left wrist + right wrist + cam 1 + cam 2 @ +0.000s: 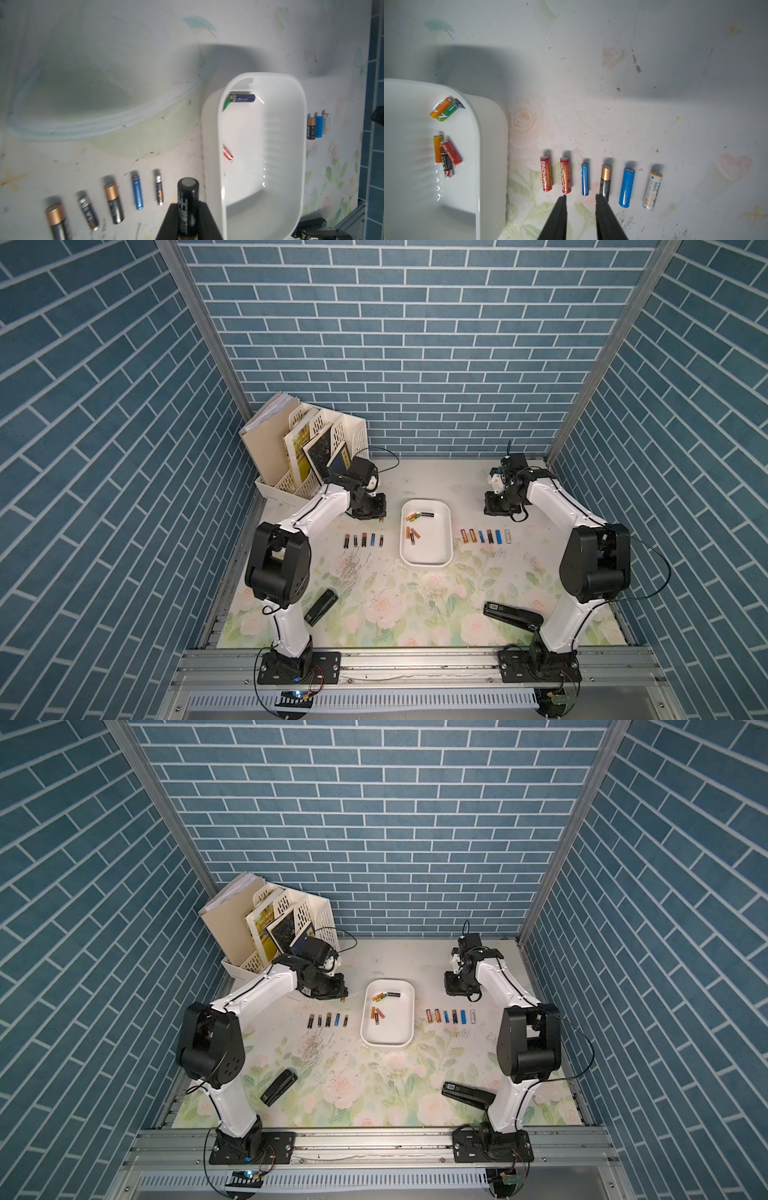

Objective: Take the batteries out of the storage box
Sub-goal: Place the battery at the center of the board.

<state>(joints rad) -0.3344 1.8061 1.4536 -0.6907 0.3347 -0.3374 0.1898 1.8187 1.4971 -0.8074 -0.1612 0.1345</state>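
The white storage box (432,556) sits mid-table in both top views, its floor (390,1031) partly bare. Several batteries (415,526) lie loose inside it, among them an orange and green pair (444,110) and a dark blue one (243,98). My left gripper (188,209) is shut on a black battery (187,197), held just left of the box, beyond a row of several batteries (363,540). My right gripper (580,197) stands open and empty over another row of several batteries (486,536) to the right of the box.
A cream perforated file rack (307,456) with books stands at the back left, close behind the left arm. Two black staplers (321,606) (513,615) lie near the front. Dark scuffs (349,572) are scattered on the floral mat.
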